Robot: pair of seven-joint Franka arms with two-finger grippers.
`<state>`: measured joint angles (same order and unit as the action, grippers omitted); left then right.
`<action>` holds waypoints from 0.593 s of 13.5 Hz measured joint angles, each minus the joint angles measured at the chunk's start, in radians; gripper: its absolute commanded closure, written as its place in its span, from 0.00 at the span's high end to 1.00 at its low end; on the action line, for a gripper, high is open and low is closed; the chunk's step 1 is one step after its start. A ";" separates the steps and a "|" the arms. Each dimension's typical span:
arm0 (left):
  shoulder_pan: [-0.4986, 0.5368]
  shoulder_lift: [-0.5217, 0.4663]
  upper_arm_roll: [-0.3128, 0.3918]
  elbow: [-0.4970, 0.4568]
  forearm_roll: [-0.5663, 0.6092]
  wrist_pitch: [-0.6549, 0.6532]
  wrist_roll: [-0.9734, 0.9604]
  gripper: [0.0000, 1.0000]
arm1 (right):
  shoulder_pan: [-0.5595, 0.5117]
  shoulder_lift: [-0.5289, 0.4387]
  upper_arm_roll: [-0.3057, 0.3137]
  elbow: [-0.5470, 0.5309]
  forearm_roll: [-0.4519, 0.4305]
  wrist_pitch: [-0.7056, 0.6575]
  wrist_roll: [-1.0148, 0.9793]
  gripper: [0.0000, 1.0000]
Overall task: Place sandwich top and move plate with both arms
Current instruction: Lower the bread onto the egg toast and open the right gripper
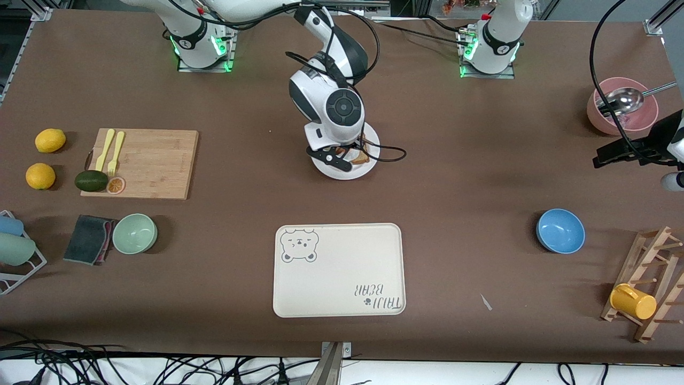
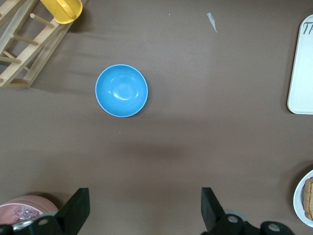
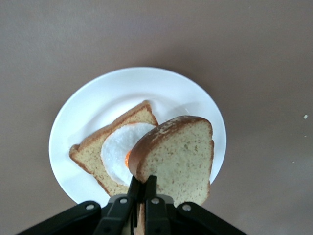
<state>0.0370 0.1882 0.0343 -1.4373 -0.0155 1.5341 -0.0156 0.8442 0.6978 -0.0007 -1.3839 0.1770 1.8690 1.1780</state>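
Note:
The white plate lies mid-table, farther from the front camera than the tray. It carries a bread slice with a fried egg on it. My right gripper is shut on the sandwich top, a plain brown slice held tilted by its edge just above the egg slice. In the front view the right gripper hangs over the plate, and its wrist hides most of the food. My left gripper is open and holds nothing. It waits above bare table at the left arm's end, with the plate's rim at the edge of its view.
A cream bear tray lies nearer the camera than the plate. A blue bowl, a pink bowl with a ladle and a wooden rack with a yellow cup are toward the left arm's end. A cutting board and a green bowl are toward the right arm's end.

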 measured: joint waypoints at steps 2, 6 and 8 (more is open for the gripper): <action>0.000 0.000 0.000 0.000 0.000 0.000 0.000 1.00 | 0.018 0.008 0.000 0.000 0.000 0.012 0.000 0.00; 0.000 0.000 0.000 0.000 0.000 0.000 0.000 1.00 | 0.024 0.026 -0.006 0.001 -0.004 0.064 0.000 1.00; 0.000 0.000 0.000 0.000 0.000 0.000 0.000 1.00 | 0.024 0.028 -0.012 0.003 -0.034 0.074 -0.002 1.00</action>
<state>0.0372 0.1882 0.0344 -1.4373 -0.0155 1.5341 -0.0157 0.8685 0.7256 -0.0122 -1.3807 0.1428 1.9430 1.1760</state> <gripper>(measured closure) 0.000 0.555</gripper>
